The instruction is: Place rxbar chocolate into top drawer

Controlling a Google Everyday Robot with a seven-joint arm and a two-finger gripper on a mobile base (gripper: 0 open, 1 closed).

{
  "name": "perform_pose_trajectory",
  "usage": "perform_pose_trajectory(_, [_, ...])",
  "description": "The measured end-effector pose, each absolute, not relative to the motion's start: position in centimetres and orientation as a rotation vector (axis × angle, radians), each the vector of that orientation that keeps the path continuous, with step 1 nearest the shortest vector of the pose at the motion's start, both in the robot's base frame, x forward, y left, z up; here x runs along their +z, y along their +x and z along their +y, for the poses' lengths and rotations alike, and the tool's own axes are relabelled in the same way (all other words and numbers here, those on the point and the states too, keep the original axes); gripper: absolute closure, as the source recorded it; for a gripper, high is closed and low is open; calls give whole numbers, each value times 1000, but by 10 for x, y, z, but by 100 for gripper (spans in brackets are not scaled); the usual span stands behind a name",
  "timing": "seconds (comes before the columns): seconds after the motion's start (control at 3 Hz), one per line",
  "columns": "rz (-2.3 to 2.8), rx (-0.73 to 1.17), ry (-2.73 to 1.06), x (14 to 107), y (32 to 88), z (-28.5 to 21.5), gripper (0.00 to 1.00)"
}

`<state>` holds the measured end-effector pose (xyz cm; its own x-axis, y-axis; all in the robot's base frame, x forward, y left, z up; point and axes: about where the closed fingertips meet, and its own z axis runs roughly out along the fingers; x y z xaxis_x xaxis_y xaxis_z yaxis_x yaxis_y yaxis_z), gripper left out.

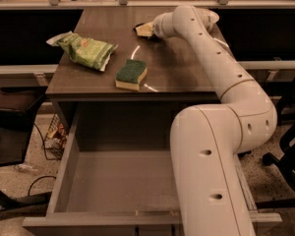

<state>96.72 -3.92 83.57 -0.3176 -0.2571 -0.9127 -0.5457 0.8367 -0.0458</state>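
My gripper is at the far middle of the grey-brown table, low over its surface, at the end of my white arm. A small dark sliver of what looks like the rxbar chocolate shows at the gripper's left edge. The rest of it is hidden by the gripper, and I cannot tell whether it is held. The top drawer is pulled wide open below the table's front edge. Its grey inside holds nothing that I can see, and my arm's lower link covers its right part.
A green crinkled snack bag lies at the table's left. A green-topped yellow sponge lies near the front middle. Dark chairs stand at the left and right. Cables and clutter lie on the floor at the left.
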Motion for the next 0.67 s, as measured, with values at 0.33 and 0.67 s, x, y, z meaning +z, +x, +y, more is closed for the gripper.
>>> perform_pose_trajectory(0.33, [1907,324,-597,838,967,-40,100])
perform_pose_trajectory(0.67, [1829,278,-551,873,960,-56,100])
